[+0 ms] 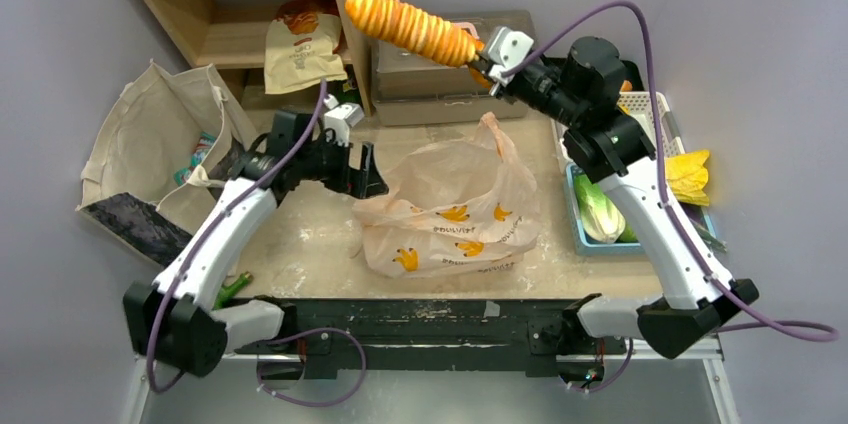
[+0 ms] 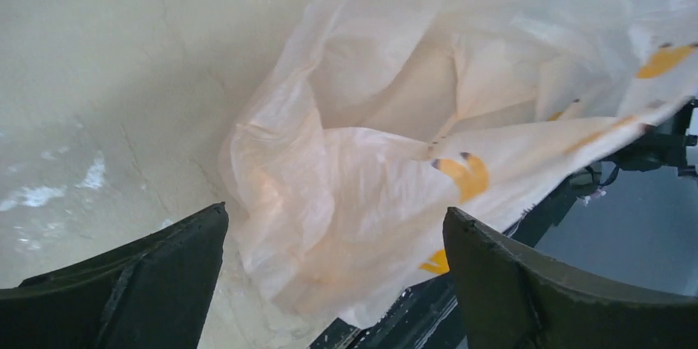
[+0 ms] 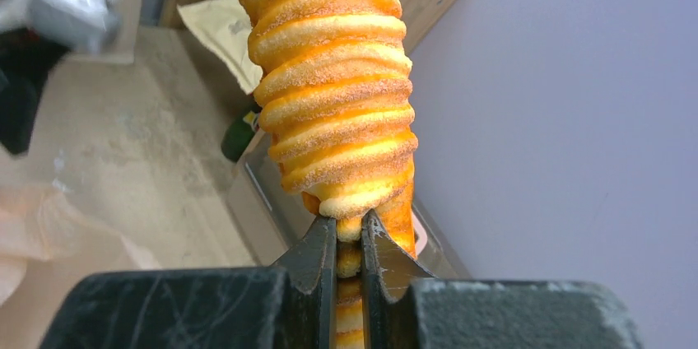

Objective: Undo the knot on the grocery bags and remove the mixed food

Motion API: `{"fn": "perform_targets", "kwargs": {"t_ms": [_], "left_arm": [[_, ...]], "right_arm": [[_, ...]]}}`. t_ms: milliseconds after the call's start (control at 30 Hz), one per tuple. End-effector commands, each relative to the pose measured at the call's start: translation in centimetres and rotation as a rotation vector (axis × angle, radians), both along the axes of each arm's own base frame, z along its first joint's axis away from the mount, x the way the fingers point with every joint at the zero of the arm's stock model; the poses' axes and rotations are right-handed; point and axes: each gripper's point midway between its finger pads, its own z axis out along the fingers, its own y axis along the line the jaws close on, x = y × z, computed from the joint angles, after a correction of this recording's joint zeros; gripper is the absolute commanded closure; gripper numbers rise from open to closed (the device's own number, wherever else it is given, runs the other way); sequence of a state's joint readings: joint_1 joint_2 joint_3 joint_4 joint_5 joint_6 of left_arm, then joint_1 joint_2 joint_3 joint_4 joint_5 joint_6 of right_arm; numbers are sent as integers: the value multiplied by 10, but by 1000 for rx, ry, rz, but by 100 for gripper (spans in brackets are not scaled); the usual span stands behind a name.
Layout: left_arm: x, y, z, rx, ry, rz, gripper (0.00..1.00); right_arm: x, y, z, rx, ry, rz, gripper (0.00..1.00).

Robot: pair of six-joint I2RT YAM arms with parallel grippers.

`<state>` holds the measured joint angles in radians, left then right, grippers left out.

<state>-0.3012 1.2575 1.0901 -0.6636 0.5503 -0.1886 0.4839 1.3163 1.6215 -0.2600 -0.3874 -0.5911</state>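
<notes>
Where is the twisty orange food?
In the top view, the twisty orange food is up in the air at the back, pinched by the right gripper, over the grey box.

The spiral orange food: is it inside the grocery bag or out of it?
Out. The right gripper is shut on the spiral orange food, held up, apart from the grocery bag on the table.

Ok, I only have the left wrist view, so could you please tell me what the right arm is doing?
Observer: The right gripper holds a long orange spiral food high in the air, behind the grocery bag.
Operator: Is it gripped firmly?
Observer: The right wrist view shows the jaws pinched on its narrow end.
Operator: Is any food already out of the bag?
Observer: A yellow-green cabbage lies in the blue tray on the right.
</notes>
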Motion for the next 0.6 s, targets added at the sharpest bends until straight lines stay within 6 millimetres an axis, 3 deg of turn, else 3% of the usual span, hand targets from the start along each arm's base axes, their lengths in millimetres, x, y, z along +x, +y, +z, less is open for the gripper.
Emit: {"fn": "perform_targets", "kwargs": {"t_ms": [0,100,233,267,433,567], "left_arm": [[-8,10,97,-46,-366,-25,0],[-19,21,166,-116,-485,18,0],[-48,-2,250,-365,-478,-69,0],[-49,-6,262,-421,-469,-65,0],[-39,-19,291,-587,-361,-37,0],[-14,-15,277,-568,-277,81,3]], "right_arm": [[-17,-20,-8,-106,-56,-36,100],[-31,-26,-24,-153,-33,-16,100],[-38,-31,-41,-169,0,-21,100],[-39,-29,-41,-161,2,-15,100],[-47,-25,-51,-191,-8,41,100],[-52,-23,-51,-191,-32,62,100]]}}
